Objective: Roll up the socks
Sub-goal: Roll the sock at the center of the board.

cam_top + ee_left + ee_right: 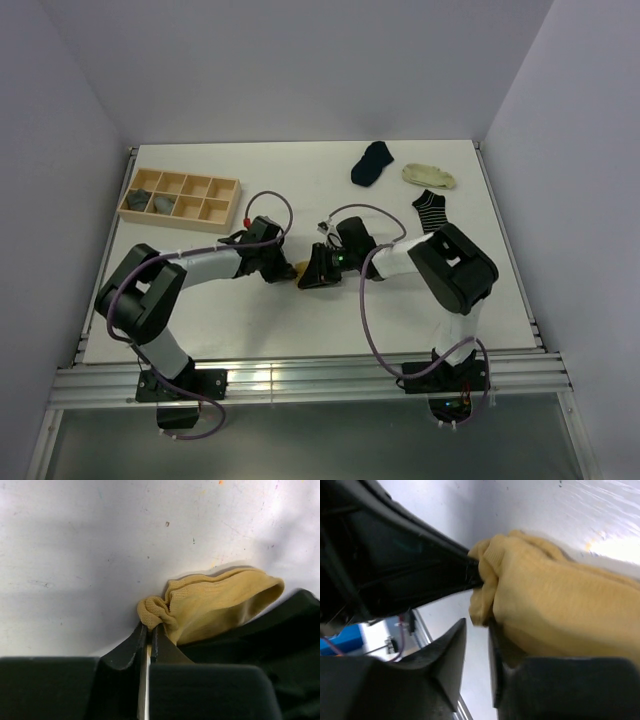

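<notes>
Centrally, left pincer (149, 630) pinching yellow sock (215, 605), right pincer (477, 635) narrow — tray (190, 177) holding grey socks (163, 204).

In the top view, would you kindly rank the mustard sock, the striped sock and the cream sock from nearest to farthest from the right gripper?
From the right gripper:
1. Mustard sock, at its fingertips, mid-table.
2. Striped sock, farther back on the right.
3. Cream sock, beyond the striped one.
</notes>
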